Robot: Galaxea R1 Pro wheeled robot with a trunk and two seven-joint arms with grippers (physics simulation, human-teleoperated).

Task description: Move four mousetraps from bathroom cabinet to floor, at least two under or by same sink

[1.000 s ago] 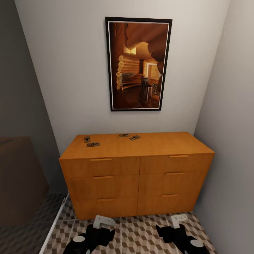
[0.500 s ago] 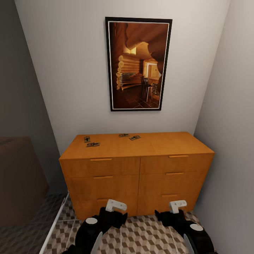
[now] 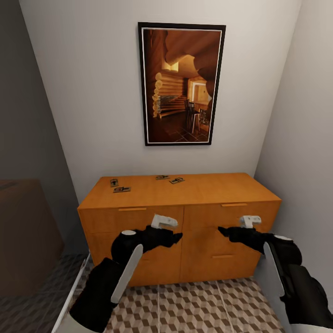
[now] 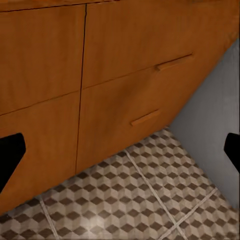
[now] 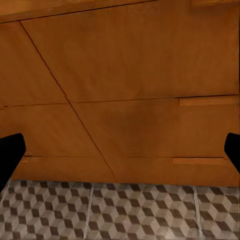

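Where flat mousetraps (image 3: 121, 189) lie, smooth wooden cabinet (image 3: 203, 189)

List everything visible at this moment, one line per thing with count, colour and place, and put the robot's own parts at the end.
mousetraps: four, brown boards with dark wire, on the cabinet top toward its back left, two at the left and two nearer the middle.
cabinet: one, orange-brown wood, six drawer fronts with bar handles, against the back wall.
framed picture: one, black frame, log-interior scene, on the wall above the cabinet.
bathroom floor: cube-pattern tiles in brown, beige and white, in front of the cabinet.
dark brown furniture: one, at the left edge, partly cut off.
left claw: black, open, raised before the drawers.
right claw: black, open, raised before the drawers.
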